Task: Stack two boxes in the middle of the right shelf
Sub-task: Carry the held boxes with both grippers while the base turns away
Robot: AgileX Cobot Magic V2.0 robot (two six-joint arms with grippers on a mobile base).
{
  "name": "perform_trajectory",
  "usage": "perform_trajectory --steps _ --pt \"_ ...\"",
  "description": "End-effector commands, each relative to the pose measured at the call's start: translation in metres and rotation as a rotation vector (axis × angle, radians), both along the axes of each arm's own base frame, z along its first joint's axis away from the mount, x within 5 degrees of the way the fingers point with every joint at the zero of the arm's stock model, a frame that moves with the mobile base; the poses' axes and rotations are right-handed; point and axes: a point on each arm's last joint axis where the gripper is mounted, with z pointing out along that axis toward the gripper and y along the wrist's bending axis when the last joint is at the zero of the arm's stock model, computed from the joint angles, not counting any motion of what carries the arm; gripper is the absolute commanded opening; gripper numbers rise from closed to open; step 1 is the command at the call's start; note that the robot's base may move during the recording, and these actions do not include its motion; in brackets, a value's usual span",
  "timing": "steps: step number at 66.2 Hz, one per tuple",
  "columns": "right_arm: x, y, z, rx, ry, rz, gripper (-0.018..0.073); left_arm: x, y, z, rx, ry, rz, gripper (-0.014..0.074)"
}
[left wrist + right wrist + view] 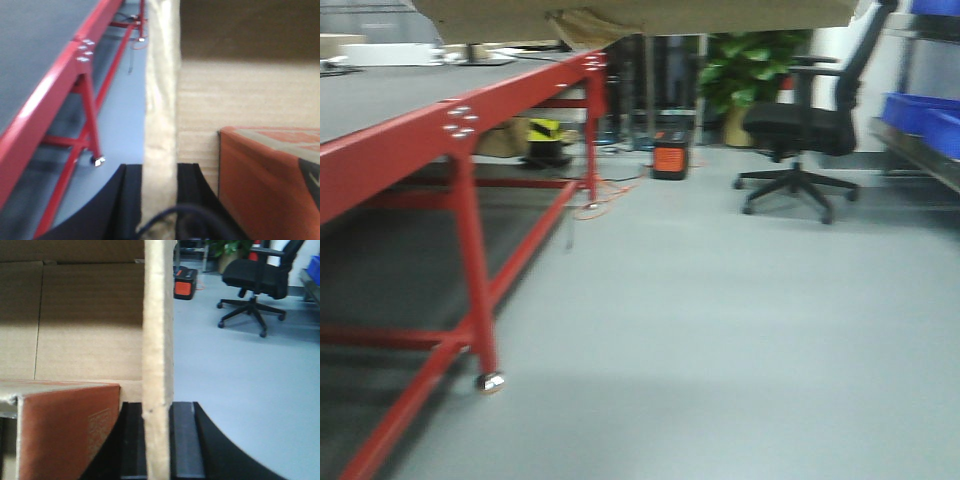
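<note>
I hold one open brown cardboard box (pixel 650 15) up in the air between both arms; the front view shows only its underside along the top edge. My left gripper (pixel 160 170) is shut on the box's left wall (pixel 161 90), one finger inside and one outside. The right gripper (pixel 157 407) is shut the same way on the right wall (pixel 158 315). An orange-brown printed carton (pixel 65 430) lies inside the box, seen too in the left wrist view (pixel 265 180). The shelf (pixel 925 160), a steel rack, shows at the far right edge. A second cardboard box is under the far end of the red table.
A red-framed table (pixel 460 130) with a dark grey top runs along the left, its caster foot (pixel 488 381) on the grey floor. A black office chair (pixel 800 130) stands ahead right. Blue bins (pixel 920 115) sit on the rack. An orange device (pixel 671 157) and cables lie ahead.
</note>
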Motion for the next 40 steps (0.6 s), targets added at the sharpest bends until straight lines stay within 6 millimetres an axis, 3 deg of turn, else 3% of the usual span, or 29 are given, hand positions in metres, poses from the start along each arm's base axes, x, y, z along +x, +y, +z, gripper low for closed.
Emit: perform_trajectory --steps 1,40 --pt "-0.0071 -0.0082 0.0148 -0.031 -0.078 -0.020 -0.0162 -0.0024 0.0117 0.0070 0.054 -0.028 0.065 -0.0111" --pt "-0.0071 -0.0082 0.0148 -0.031 -0.078 -0.020 -0.0162 -0.0024 0.0117 0.0070 0.054 -0.028 0.065 -0.0111"
